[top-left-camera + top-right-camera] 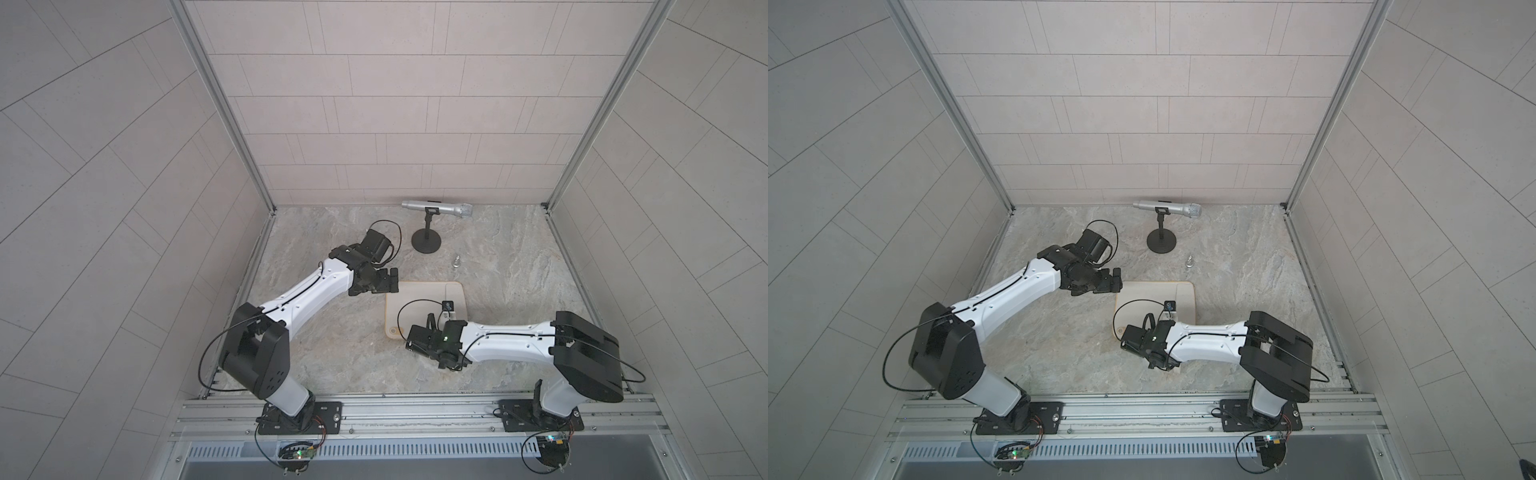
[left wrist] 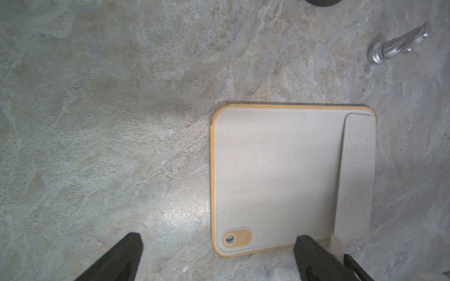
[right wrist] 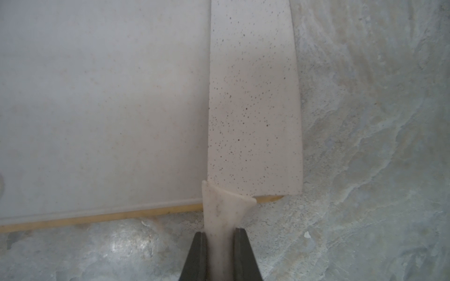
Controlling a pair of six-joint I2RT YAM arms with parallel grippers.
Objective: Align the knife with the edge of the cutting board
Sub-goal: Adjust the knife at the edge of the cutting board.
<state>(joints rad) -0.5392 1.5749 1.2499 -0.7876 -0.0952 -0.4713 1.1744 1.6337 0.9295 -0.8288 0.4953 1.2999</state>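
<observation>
The right gripper [image 3: 220, 233] is clamped on the handle of the knife [image 3: 253, 97]. The knife's speckled blade lies flat along the cutting board [image 3: 97, 97] edge facing the table's right side, covering the tan rim there, and its handle juts past the board's front edge. The left gripper [image 2: 219, 239] hangs by the board's back left corner, near the middle of the table [image 1: 519, 270], jaws spread wide and holding nothing.

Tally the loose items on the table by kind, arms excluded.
knife: 1
cutting board: 1
microphone on stand: 1
small silver metal piece: 1
Total: 4
</observation>
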